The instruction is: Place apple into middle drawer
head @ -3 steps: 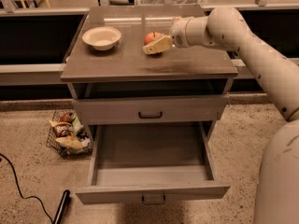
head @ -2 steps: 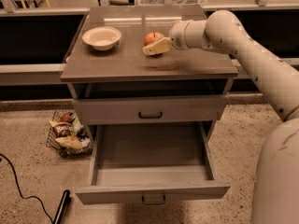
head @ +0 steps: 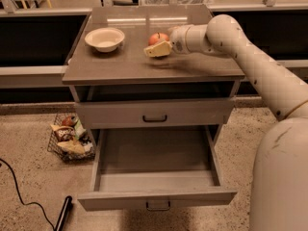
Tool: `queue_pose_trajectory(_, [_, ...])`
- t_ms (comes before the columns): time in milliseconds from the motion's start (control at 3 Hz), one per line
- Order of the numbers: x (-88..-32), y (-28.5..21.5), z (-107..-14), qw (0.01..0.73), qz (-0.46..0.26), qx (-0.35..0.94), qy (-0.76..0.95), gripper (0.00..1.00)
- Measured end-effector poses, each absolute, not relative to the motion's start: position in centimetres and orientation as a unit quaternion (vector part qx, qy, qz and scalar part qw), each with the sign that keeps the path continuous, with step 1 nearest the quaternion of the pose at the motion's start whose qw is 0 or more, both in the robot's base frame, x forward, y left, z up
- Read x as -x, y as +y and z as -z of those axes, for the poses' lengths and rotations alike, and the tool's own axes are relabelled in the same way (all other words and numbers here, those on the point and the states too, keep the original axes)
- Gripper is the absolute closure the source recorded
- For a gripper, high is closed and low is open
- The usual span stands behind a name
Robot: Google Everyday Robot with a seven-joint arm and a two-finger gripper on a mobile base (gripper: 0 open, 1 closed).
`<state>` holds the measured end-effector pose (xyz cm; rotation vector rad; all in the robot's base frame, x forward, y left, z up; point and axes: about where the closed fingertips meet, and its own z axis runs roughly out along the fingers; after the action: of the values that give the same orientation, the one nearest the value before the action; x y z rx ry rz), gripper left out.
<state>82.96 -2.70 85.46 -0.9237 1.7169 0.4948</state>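
Apple [head: 158, 36] sits far from us, so we begin at the near edge and work back to it. Closest is the middle drawer [head: 156, 196], pulled wide open, its shallow tray holding nothing and its small dark handle [head: 158, 205] facing us. On the speckled floor to the left lie a black cable [head: 19, 186] and, farther back beside the cabinet, a wire basket [head: 70, 139] of packets. Above the open tray we see the upper drawer [head: 155, 110], shut flat, with a black handle. Over it there is an open slot, then the grey cabinet top [head: 144, 69]. The arm [head: 240, 44] reaches in from the right, low over that top. The gripper [head: 158, 47] is at the near side of the apple, its pale tip overlapping the fruit's lower edge. It is not yet clamped on the apple. The apple rests on the top, near the middle. It looks round, with no long axis we can name, and we cannot make out its stem, so its pointing stays unknown. A cream bowl [head: 105, 38] stands upright to its left, clearly apart.
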Motion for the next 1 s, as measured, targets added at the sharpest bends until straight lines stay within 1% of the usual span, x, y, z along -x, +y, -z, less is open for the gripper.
queue_pose_trajectory(333, [-82.9, -2.2, -84.7, 0.528, -0.221, 0.391, 0.721, 0.42])
queue_pose_trajectory(667, [-81.1, -2.0, -85.8, 0.531, -0.236, 0.402, 0.708, 0.66])
queue_pose_trajectory(1000, [-76.5, -2.3, -89.0, 0.536, -0.245, 0.429, 0.684, 0.89])
